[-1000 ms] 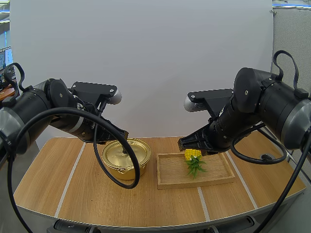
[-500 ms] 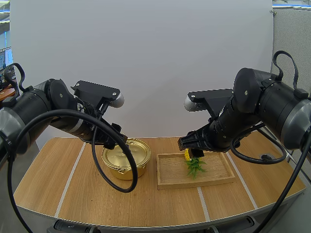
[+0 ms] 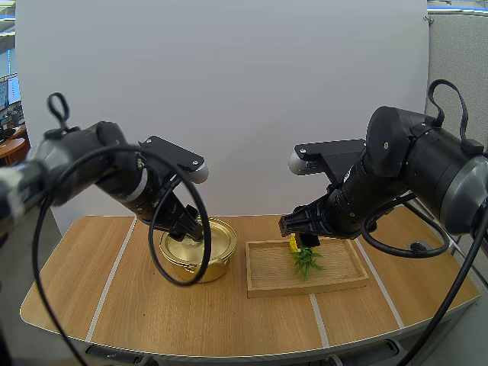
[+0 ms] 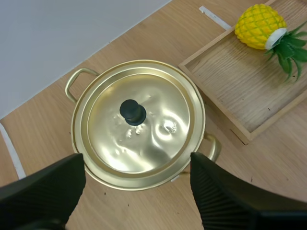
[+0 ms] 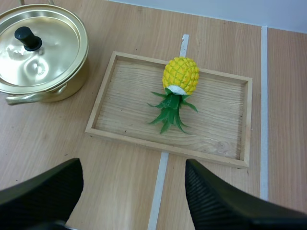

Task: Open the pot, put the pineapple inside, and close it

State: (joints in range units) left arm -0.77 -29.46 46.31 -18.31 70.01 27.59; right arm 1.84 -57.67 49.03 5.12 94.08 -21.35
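Observation:
A gold pot (image 3: 217, 258) with its lid (image 4: 139, 124) on and a black knob (image 4: 132, 111) stands left of centre on the table. My left gripper (image 3: 191, 226) hovers just above it, open, with its fingers (image 4: 48, 189) spread to either side of the lid and nothing held (image 4: 137, 158). A yellow pineapple (image 5: 181, 75) with green leaves lies in the wooden tray (image 5: 225, 139), to the right of the pot (image 5: 43, 48). Above the tray's near edge my right gripper (image 5: 133, 165) stands open and holds nothing. In the high view it (image 3: 301, 226) partly covers the pineapple (image 3: 306, 261).
The tray (image 3: 335, 278) sits close beside the pot's right handle. White tape lines (image 5: 263, 96) run across the wooden table. Bare tabletop lies in front of the pot and tray and to the far left.
My left arm has swung right and forward over the pot, and its jaws have spread wide. The right gripper's fingers have gone from together to apart; that arm has stayed in place.

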